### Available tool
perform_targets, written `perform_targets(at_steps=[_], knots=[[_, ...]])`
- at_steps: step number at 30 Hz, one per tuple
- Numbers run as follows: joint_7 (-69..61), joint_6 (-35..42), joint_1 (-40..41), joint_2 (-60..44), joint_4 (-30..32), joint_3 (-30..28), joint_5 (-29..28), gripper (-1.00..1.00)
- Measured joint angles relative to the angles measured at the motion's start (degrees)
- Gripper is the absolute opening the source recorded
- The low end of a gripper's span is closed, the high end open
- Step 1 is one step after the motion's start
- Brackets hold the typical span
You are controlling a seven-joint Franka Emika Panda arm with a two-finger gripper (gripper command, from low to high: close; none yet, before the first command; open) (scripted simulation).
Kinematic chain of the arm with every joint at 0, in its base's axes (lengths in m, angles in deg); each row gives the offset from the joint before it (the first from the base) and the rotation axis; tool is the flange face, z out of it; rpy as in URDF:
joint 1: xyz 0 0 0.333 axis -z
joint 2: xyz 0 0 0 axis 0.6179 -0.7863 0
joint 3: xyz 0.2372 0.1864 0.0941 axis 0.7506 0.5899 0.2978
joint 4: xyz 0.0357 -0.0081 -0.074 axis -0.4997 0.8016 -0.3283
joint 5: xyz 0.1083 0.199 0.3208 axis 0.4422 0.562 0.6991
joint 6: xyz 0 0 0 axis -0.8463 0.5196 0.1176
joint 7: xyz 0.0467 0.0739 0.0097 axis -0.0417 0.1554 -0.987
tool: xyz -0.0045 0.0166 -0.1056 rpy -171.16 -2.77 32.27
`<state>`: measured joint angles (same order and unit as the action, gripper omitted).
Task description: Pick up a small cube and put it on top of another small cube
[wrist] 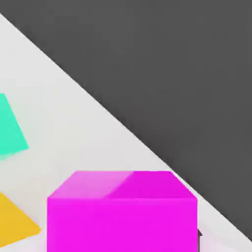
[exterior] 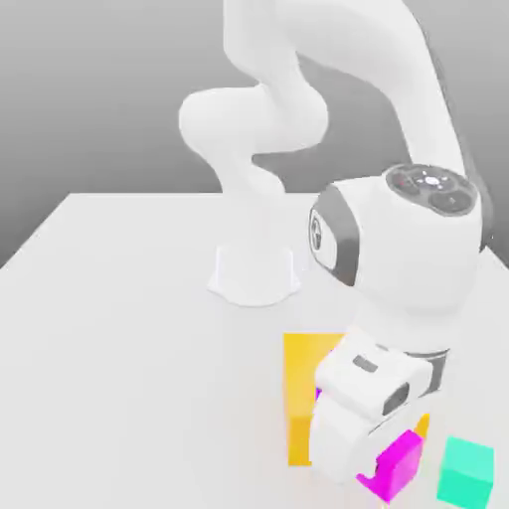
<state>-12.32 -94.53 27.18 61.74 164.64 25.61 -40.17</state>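
Magenta cube, small, grasped by the gripper, which is closed on it. Teal cube: near the gripper, toward the exterior view's right. Yellow block: larger, partly hidden behind the gripper, extending toward the exterior view's left. Purple sliver: beside the hand, against the yellow block. Counter: pale, beneath the gripper.

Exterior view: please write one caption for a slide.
White robot arm with its gripper at a bright magenta cube, beside a teal-green cube.
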Motion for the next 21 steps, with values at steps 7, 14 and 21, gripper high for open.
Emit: perform_targets(at_steps=[7, 14, 21], knots=[[-17.3, 5.05, -3.55, 14.56, 9.37, 2.29, 2.32, -1.0], [-35.72, 10.07, -9.16, 28.94, 18.75, 1.49, 5.91, -1.0], [-41.26, 0.25, -11.17, 24.78, 24.53, 1.54, 6.5, 1.0]])
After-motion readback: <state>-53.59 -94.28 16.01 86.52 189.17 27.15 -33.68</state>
